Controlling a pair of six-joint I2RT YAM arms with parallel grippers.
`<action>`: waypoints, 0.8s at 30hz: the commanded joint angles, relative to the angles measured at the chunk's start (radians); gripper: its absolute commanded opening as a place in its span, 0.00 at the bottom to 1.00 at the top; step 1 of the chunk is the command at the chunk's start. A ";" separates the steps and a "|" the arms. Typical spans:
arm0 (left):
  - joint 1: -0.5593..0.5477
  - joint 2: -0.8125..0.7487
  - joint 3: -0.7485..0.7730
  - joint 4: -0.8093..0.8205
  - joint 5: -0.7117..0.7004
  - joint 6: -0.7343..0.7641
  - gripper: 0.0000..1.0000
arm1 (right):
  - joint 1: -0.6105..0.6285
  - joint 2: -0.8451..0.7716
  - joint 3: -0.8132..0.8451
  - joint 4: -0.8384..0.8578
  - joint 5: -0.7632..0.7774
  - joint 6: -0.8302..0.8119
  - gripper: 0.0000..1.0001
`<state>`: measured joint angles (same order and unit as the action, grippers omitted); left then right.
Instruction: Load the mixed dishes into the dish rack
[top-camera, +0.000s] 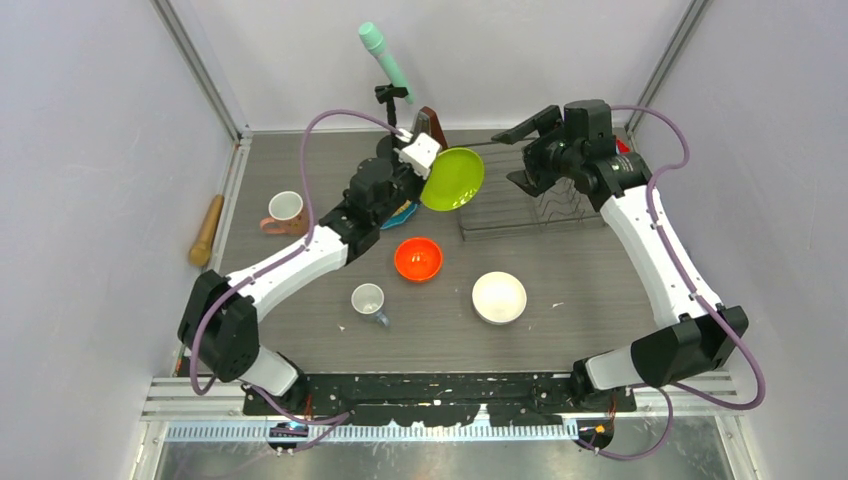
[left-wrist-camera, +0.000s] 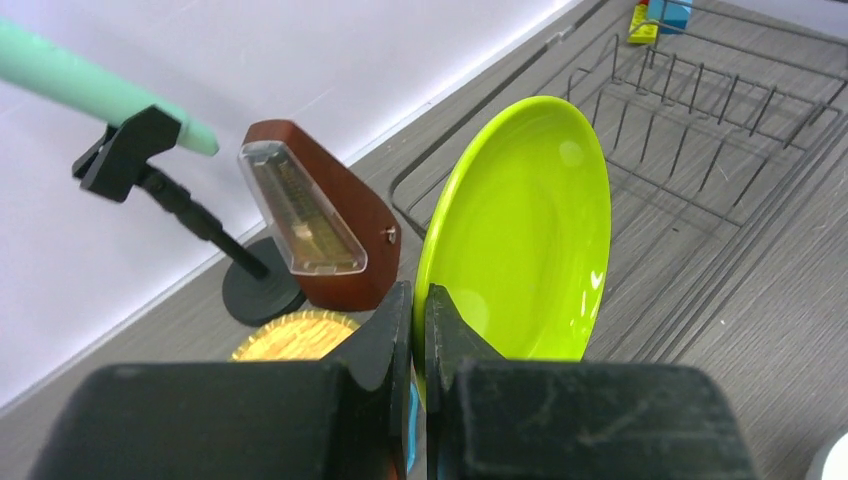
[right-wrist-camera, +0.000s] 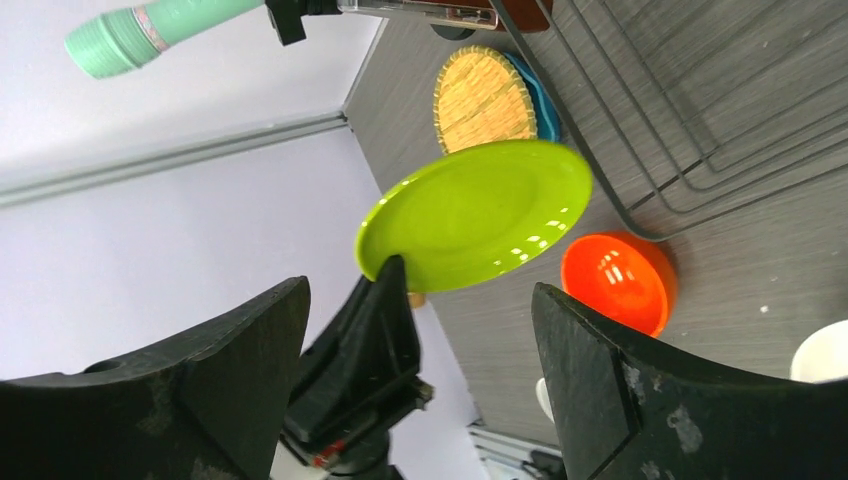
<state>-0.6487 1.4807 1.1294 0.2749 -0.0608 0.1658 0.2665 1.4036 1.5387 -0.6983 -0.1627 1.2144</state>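
Grey desk (top-camera: 600, 290) with rack (top-camera: 520, 215) at back right: left jaws clamp the rim of the plate (top-camera: 452, 178), held on edge in air at the rack's left end, right jaws gape empty nearby; plate likely light, rigid, glossy-slick, best gripped by its rim.

Each arm has white link shells between black joint housings. A purple cable (top-camera: 345, 112) runs along the left arm (top-camera: 290, 265), and another (top-camera: 684, 150) along the right arm (top-camera: 650, 240). The left end effector (left-wrist-camera: 418, 300) has narrow, scuffed black fingers (left-wrist-camera: 380, 350) and a white camera block (top-camera: 418, 155). The right end effector (right-wrist-camera: 420, 292) has broad, scratched, dusty black fingers (right-wrist-camera: 620, 400).
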 joint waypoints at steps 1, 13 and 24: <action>-0.023 0.026 0.054 0.156 0.009 0.095 0.00 | 0.005 0.019 0.049 -0.034 -0.001 0.160 0.87; -0.123 0.077 -0.049 0.447 0.151 0.341 0.00 | 0.016 0.056 -0.001 0.023 -0.066 0.309 0.77; -0.145 0.103 -0.089 0.533 0.166 0.443 0.00 | 0.016 0.052 -0.026 0.059 -0.049 0.328 0.57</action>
<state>-0.7841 1.5867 1.0470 0.6518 0.0914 0.5411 0.2787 1.4654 1.5188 -0.6861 -0.2115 1.5188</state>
